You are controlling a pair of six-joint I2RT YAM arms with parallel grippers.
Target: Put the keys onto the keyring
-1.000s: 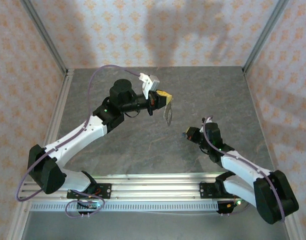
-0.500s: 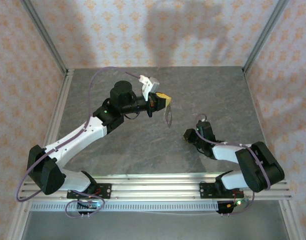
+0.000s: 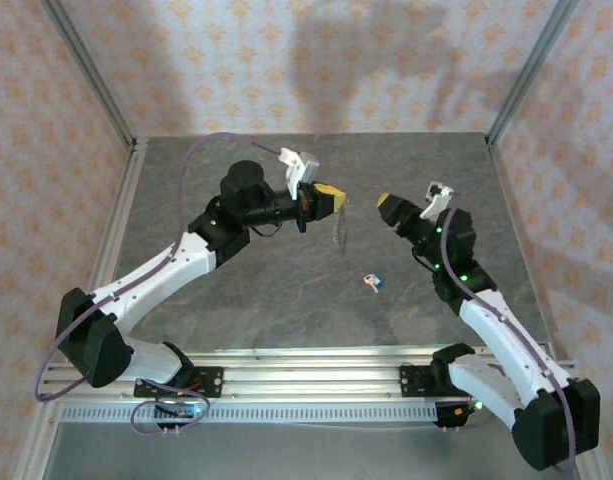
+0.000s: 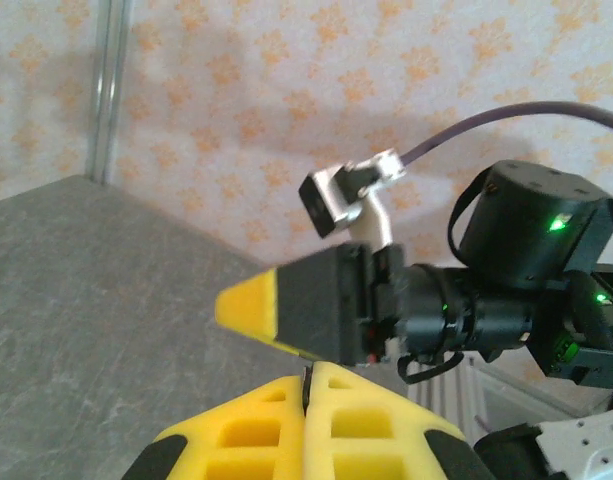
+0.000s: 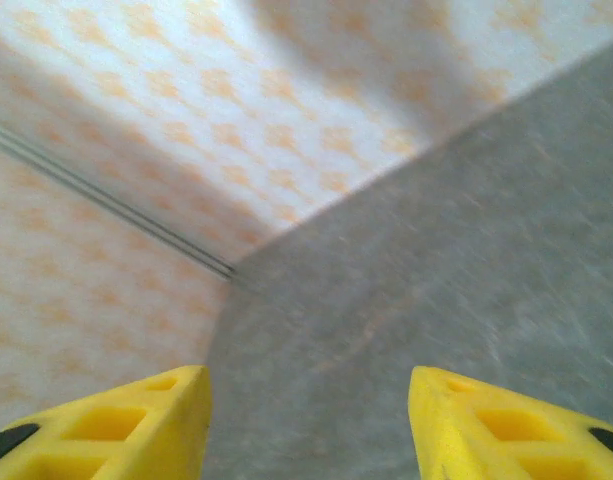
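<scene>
While blue-headed key (image 3: 373, 284) lies on grey table (image 3: 286, 305), left claw (image 3: 335, 198) pinches braided keyring (image 3: 338, 228); right claw (image 3: 390, 204) agape.

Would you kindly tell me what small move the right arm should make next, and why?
Probably move the right tool toward the keyring to take hold of it. The key lies loose on the table, and the right tool's jaws stand open with nothing between them. The left tool is shut on the keyring, which hangs ready.
</scene>
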